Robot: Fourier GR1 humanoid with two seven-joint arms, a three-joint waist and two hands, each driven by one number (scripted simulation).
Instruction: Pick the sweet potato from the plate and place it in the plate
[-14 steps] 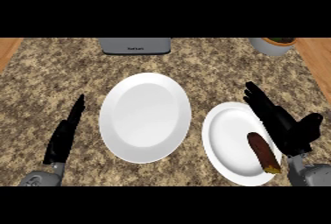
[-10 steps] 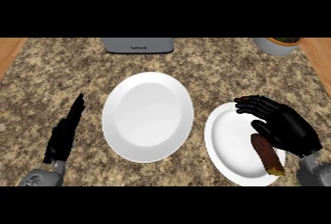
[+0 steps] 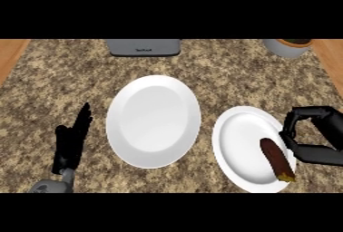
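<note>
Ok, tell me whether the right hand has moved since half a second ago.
Yes. The right hand has pulled rightward off the smaller plate, now beside its right rim, away from the sweet potato.

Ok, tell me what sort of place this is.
Most likely a kitchen counter: a speckled stone-look counter top bears two white plates, the empty plate and the right plate with a sweet potato on it. A grey appliance stands at the far edge.
</note>
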